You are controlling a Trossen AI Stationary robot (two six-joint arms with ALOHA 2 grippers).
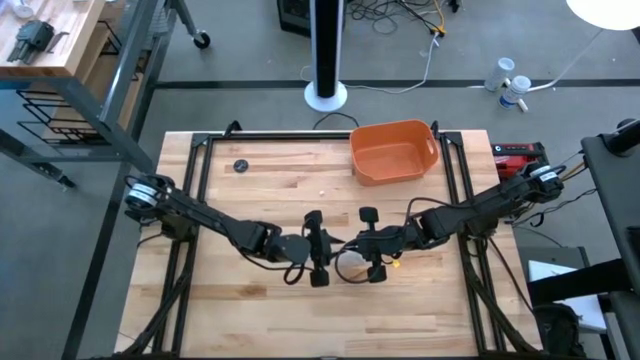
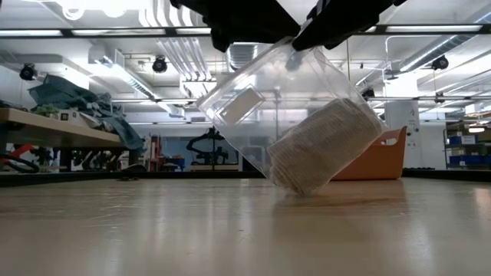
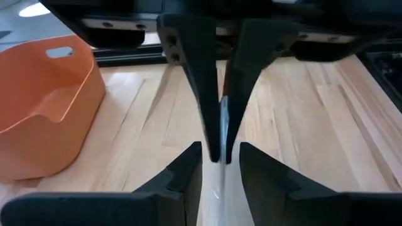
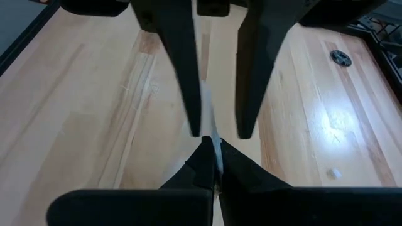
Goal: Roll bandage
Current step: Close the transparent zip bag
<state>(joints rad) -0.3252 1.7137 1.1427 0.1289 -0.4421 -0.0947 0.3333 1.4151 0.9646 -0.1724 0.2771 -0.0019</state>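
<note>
Pinching the upper edge of a clear plastic wrapper, the right gripper is closed tight on it, and the left gripper faces it with fingers a little apart around the same edge. Inside the wrapper, the bandage hangs tilted, its low corner touching the table, in front of the orange tub.

The orange plastic tub and small black disc occupy the far wooden table; its near half lies open.

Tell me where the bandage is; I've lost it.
Low view: the bandage hangs in a clear wrapper mid-table, lower corner touching, orange tub behind.
</note>
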